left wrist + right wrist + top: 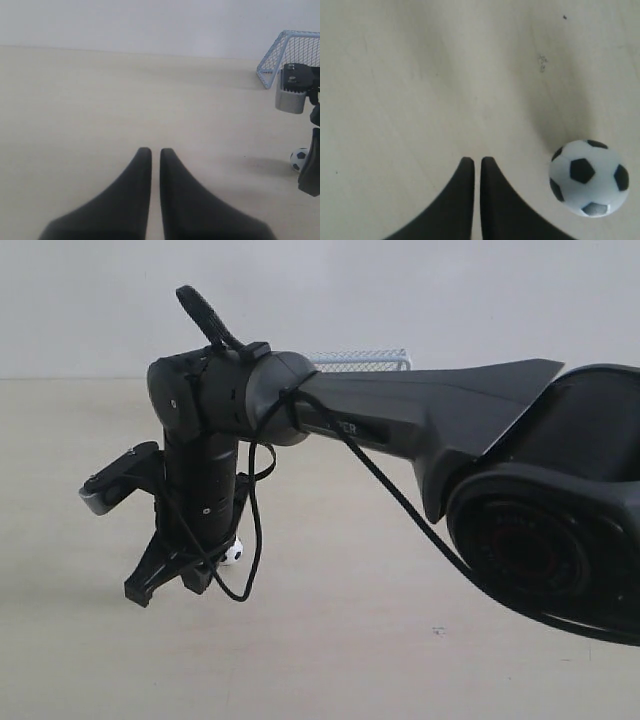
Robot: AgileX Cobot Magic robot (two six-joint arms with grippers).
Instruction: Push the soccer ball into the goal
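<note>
The soccer ball [588, 177], white with black patches, lies on the pale table close beside my right gripper [476, 160], which is shut and empty, with a small gap to the ball. In the exterior view the right gripper [160, 578] points down at the table on the left side, and the ball [232, 553] peeks out just behind it. The goal [360, 360], pale-framed with mesh, stands far back, mostly hidden behind the right arm. My left gripper [155, 150] is shut on nothing, over bare table, looking toward the goal [292, 52] and the ball [299, 159].
The right arm's thick dark link [430, 420] spans the exterior view from the right, with a loose black cable [250, 530] hanging beside the wrist. Its grey wrist camera [291, 95] shows between ball and goal in the left wrist view. A light wall [100, 300] bounds the table at the back.
</note>
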